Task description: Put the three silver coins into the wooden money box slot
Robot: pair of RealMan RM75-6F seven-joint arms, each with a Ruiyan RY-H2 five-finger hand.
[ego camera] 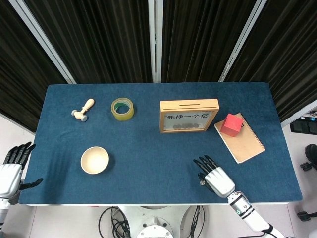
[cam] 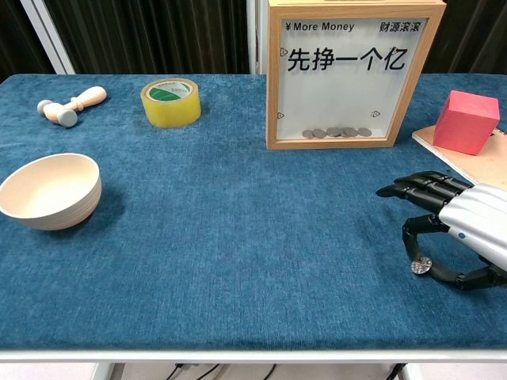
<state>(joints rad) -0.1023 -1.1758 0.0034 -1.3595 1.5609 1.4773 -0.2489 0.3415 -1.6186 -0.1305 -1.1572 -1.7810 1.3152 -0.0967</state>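
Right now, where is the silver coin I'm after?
In the chest view the silver coin sits at the table's near right, at the right robot hand's thumb tip, in front of the red cube.

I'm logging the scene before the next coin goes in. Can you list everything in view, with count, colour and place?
Money box: one, wooden frame with clear front, back centre of table; several silver coins lie at its bottom.
Silver coin: one, pinched in right hand.
Tape roll: one, yellow, back left.
Wooden stamp: one, pale wood, far left.
Bowl: one, cream, front left.
Cube: one, red, on the notebook.
Notebook: one, tan, right side.
Table: one, blue cloth.
Left hand: off the table's left edge, holding nothing.
Right hand: front right, holds the coin.
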